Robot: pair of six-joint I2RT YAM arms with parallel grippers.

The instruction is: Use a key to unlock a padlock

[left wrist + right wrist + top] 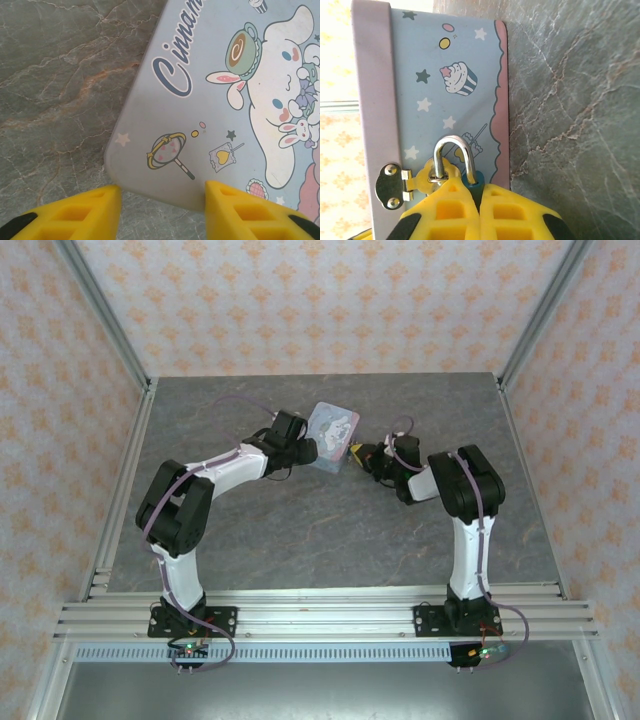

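Bracing looks like the job of the left fingers (82,215). The two yellow tips stand spread, one at the corner & one on the near edge of the pale-blue, rounded-rectangular, cartoon-printed metal tin (210,100). Nothing is pinched btwn them as far as I can tell, so they're prob. there to stop the tin sliding on the grey marbled desk (330,540) while the other arm works the lock. In the top view the tin sits approx 12 o'clock of desk centre. The left arm meets it from its 8 o'clock side & the right arm from 4 o'clock, so the two oppose each other. The small padlock (453,140), a silver shackle w/ a blue bit at its base, hangs through the silver hasp (390,186) on the tin's side wall, at 6 o'clock of the tin in the right wrist view. The right fingers (455,212) are pressed tight together directly under that shackle, hiding the lock body. Whether they nip the body or a key there, can't tell. The shackle reads as unseated, so the lock is prob. already open. Lining up on the shackle's axis suits a turn or pull w/o wrenching the hasp.
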